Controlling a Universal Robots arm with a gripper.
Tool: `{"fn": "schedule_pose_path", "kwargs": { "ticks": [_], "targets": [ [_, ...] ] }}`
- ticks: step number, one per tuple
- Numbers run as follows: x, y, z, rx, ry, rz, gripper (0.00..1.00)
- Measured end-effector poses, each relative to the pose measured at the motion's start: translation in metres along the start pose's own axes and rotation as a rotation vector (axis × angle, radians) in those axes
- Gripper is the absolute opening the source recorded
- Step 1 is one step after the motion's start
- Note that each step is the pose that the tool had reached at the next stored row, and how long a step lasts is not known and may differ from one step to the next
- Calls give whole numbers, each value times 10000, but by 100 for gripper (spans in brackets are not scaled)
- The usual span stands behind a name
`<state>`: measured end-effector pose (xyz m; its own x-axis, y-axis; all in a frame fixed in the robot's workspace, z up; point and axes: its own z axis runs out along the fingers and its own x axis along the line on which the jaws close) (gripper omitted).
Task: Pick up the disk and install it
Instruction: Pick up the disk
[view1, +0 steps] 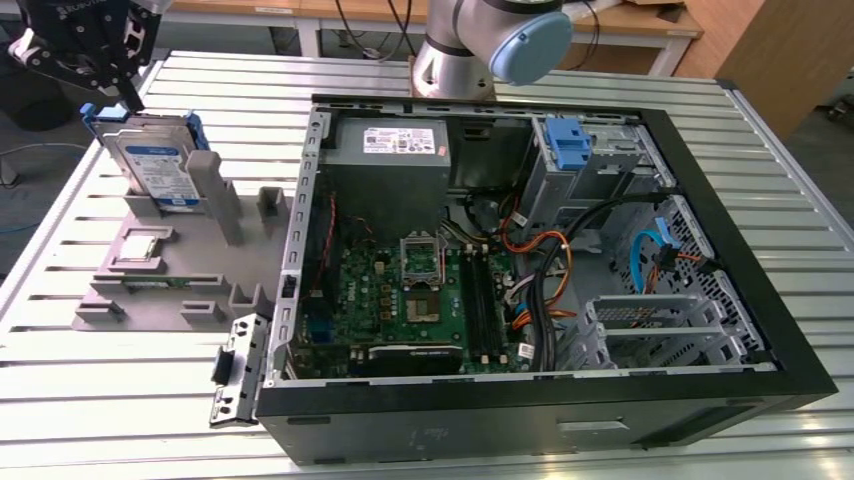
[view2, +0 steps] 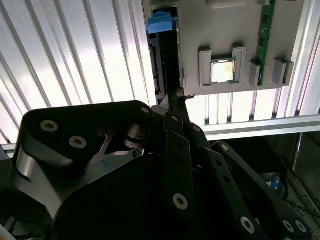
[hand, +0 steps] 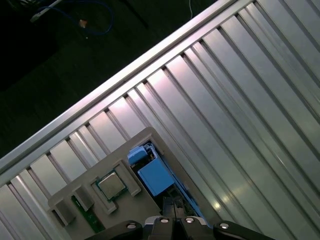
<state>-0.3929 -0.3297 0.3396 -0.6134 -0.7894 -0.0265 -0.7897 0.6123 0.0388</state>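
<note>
The disk is a silver drive with a white-and-blue label in a blue carrier. It stands upright in a slot of the grey holder, at the exterior view's left. My gripper hangs just above the disk's top edge, fingers pointing down and shut, with nothing in them. In the second wrist view the disk appears edge-on, with my gripper close to its end. The first wrist view has the disk's blue carrier right in front of my gripper.
An open computer case lies right of the holder, with a grey power supply and a blue bracket in the drive bay. A processor chip and a green memory stick sit on the holder. The arm's base stands behind the case.
</note>
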Motion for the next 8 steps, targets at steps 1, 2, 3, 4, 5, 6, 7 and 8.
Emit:
{"fn": "schedule_pose_path", "kwargs": {
  "ticks": [1,2,3,4,5,6,7,8],
  "targets": [
    [0,0,0,0,0,-1,10],
    [0,0,0,0,0,-2,10],
    [0,0,0,0,0,-2,10],
    [0,0,0,0,0,-4,10],
    [0,0,0,0,1,-12,10],
    [0,0,0,-1,2,-34,10],
    [0,0,0,-2,3,-73,10],
    [0,0,0,-3,5,-123,10]
  ]
}}
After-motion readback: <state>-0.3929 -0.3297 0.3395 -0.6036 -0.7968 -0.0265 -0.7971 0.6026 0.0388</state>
